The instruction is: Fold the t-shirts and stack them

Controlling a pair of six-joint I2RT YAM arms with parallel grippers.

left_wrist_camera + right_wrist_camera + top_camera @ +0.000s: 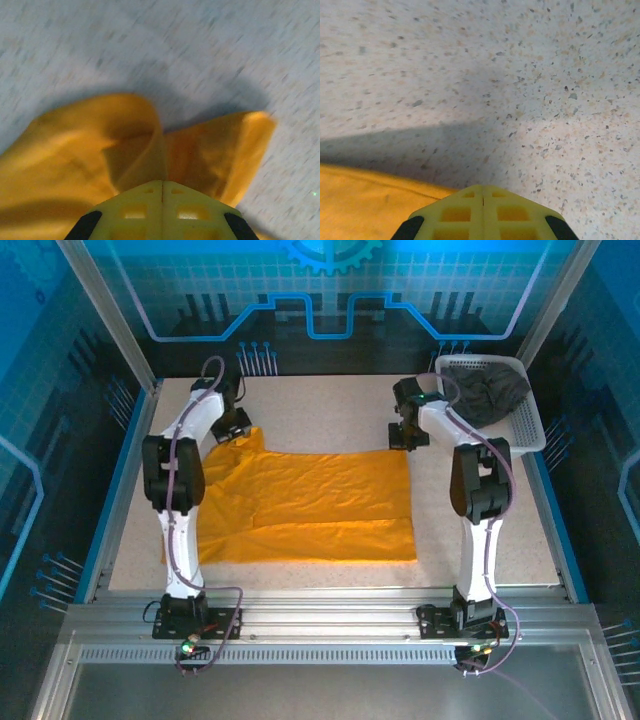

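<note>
The orange-yellow t-shirt (320, 505) lies spread across the middle of the table. My left gripper (235, 430) is at its far left corner. In the left wrist view that gripper (162, 182) is shut on the shirt (65, 160), whose fabric bunches into raised folds just past the closed tips. My right gripper (403, 438) is at the far right corner. Its fingers (483, 187) are pressed together, and the shirt's hem (365, 205) runs in under them from the left. The dark grey t-shirt (490, 395) lies crumpled in the basket.
The white mesh basket (530, 425) stands at the far right corner of the speckled table (330, 405), close behind the right arm. Blue rails (115, 485) edge the table on both sides, and an aluminium frame (320, 615) runs along the front.
</note>
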